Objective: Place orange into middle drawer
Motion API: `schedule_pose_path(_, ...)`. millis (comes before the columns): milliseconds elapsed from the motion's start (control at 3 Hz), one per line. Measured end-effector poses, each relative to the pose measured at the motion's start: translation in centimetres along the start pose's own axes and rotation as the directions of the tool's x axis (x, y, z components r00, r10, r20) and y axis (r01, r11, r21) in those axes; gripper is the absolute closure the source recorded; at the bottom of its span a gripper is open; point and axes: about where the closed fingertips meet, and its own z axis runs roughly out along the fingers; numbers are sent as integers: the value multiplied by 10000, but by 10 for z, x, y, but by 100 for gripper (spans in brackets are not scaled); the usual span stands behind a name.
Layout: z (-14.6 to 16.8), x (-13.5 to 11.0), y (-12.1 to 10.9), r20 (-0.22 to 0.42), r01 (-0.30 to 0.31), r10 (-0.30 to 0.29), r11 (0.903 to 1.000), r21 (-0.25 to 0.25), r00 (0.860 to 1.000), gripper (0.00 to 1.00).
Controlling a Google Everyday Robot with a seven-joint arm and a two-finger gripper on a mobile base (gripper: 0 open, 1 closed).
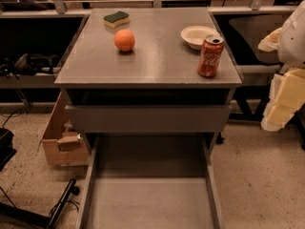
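Note:
The orange (124, 40) sits on the grey cabinet top (157, 66), left of the middle and towards the back. Below it, the middle drawer (150, 202) is pulled out towards me, a long shallow grey tray with nothing in it. My gripper (282, 101) hangs at the far right edge of the view, beside the cabinet above the height of the top. It is well away from the orange and holds nothing that I can see.
A red soda can (210, 56) stands at the front right of the top, with a white bowl (197, 36) behind it. A green and yellow sponge (116, 19) lies at the back. The upper drawer front (147, 119) is closed. A cardboard box (61, 140) sits on the floor to the left.

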Motion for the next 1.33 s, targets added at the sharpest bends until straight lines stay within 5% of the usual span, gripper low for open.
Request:
schedule_pose_path(667,16,-13,-16,533,-20,10,9998,182,9986,0)
schedule_pose_path(1000,44,-43,-42,1728,-362,263,9979,541,9846,0)
schedule_pose_path(1333,57,-92,-71,3164,-840,454,9904,1094,9475,0)
